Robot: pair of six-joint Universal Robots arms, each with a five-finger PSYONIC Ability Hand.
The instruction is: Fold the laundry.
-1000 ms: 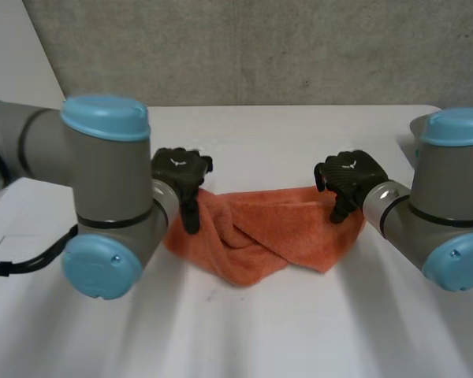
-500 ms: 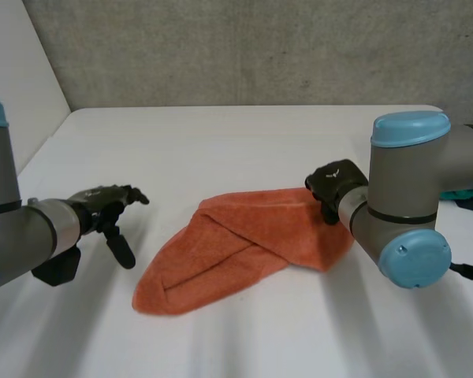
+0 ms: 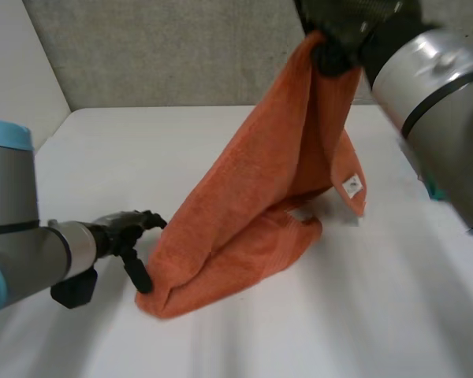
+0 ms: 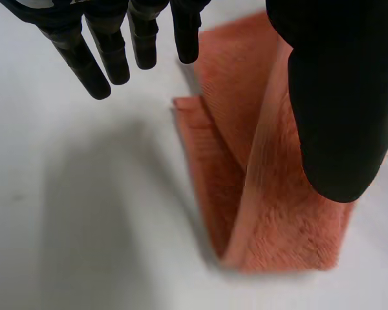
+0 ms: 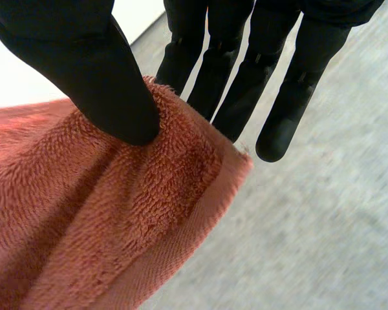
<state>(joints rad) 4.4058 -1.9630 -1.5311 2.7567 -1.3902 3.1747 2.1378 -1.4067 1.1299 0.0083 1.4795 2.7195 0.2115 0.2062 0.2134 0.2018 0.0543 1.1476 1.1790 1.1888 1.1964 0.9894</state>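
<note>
An orange towel [image 3: 260, 181] hangs from my right hand [image 3: 339, 31], which is raised high at the back right. In the right wrist view the thumb [image 5: 90, 71] pinches the towel's corner [image 5: 84, 213] against the straight fingers. The towel's lower part rests folded on the white table [image 3: 339, 315], and a white label [image 3: 351, 187] shows on its right side. My left hand [image 3: 126, 232] is low on the left, open, beside the towel's lower left end. In the left wrist view its fingers [image 4: 110, 51] are spread over bare table, and its thumb hovers over the folded towel [image 4: 271, 213].
A grey wall [image 3: 158, 55] closes the far side of the table. A white panel [image 3: 16, 94] stands at the left. A bit of something teal [image 3: 430, 189] shows by my right arm.
My right hand has shut on the towel's corner and lifted it high off the table. My left hand let go, swung out left, then came back near the towel's lower end.
</note>
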